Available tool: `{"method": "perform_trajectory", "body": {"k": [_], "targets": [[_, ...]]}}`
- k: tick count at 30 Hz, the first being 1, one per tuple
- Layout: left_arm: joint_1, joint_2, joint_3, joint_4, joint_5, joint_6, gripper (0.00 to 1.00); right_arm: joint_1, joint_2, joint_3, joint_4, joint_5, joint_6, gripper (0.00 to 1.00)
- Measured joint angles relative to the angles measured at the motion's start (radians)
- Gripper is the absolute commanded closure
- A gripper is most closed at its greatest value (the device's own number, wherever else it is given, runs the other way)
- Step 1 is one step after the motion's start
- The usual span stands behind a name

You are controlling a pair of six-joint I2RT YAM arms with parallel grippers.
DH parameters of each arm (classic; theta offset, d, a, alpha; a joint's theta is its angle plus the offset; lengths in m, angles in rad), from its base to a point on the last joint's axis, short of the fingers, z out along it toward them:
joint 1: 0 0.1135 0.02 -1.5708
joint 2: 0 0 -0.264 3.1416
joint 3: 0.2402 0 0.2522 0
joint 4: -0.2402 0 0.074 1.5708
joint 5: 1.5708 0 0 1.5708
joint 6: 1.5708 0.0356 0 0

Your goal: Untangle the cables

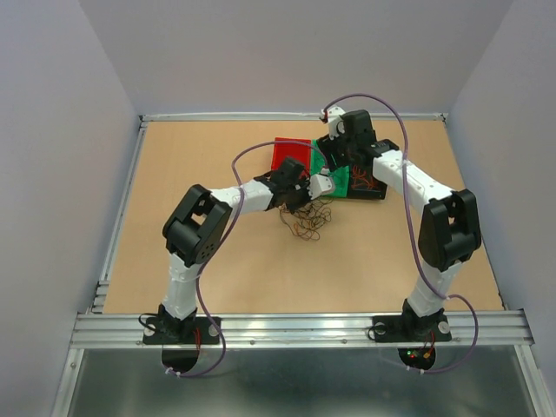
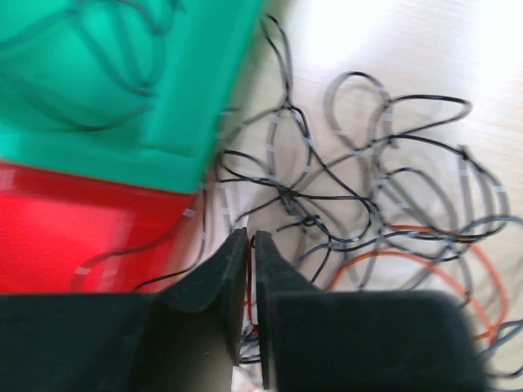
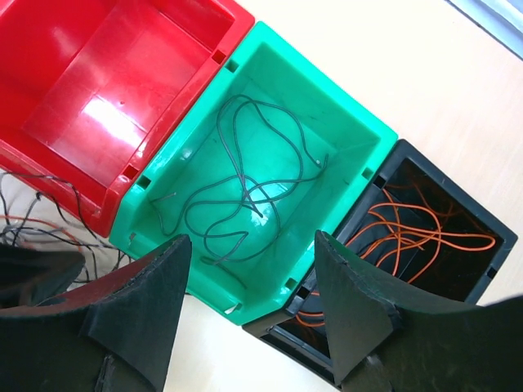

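Pale lilac walls (image 1: pixel 287 52) around a wooden bench (image 1: pixel 391 261), and three bins sit in a row near the back of the bench: red bin (image 3: pixel 90 106), green bin (image 3: pixel 327 82) at its 3 o'clock, black bin (image 3: pixel 458 189) at 3 o'clock again, all touching side to side.

Here are the cables (image 1: pixel 306 221), a loose heap on the bare wood at 6 o'clock from the bins, just beside the red and green ones. Close up from the left wrist they are hair-thin, mostly black with small pale bands along them, curling in overlapping loops, and one orange ring shows at the 4 o'clock side of the knot. There is no single heading to the heap; from above it spreads a little wider than deep, roughly 9 to 3 o'clock.

The left gripper (image 2: pixel 249 237) is right at the near edge of the tangle, with the green and red bins at its 12 o'clock. Its jaws are pressed almost together with only a sliver between them. I can't tell whether a strand is nipped in there.

The right gripper (image 3: pixel 249 241) hangs over the green bin, fingers spread wide, nothing between them.

Inside the green bin lies a dark cable (image 3: pixel 245 181), meandering in slack bends, its run roughly 1 to 7 o'clock in the right wrist view. The black bin holds orange cables (image 3: pixel 409 229), several wavy strands bunched together, streaming about 8 to 2 o'clock along the bin floor.
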Motion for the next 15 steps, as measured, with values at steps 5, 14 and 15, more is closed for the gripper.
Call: {"method": "perform_trajectory", "body": {"k": [5, 14, 15], "targets": [[-0.008, -0.013, -0.024, -0.049, 0.071, -0.002, 1.00, -0.005, -0.009, -0.026, 0.014, -0.026, 0.006, 0.33], [0.037, -0.267, -0.062, -0.076, 0.294, -0.053, 1.00, -0.006, -0.159, -0.123, 0.037, -0.196, -0.005, 0.28], [0.043, -0.292, -0.065, -0.070, 0.313, -0.060, 1.00, -0.006, -0.182, -0.134, 0.042, -0.227, -0.013, 0.23]]}}
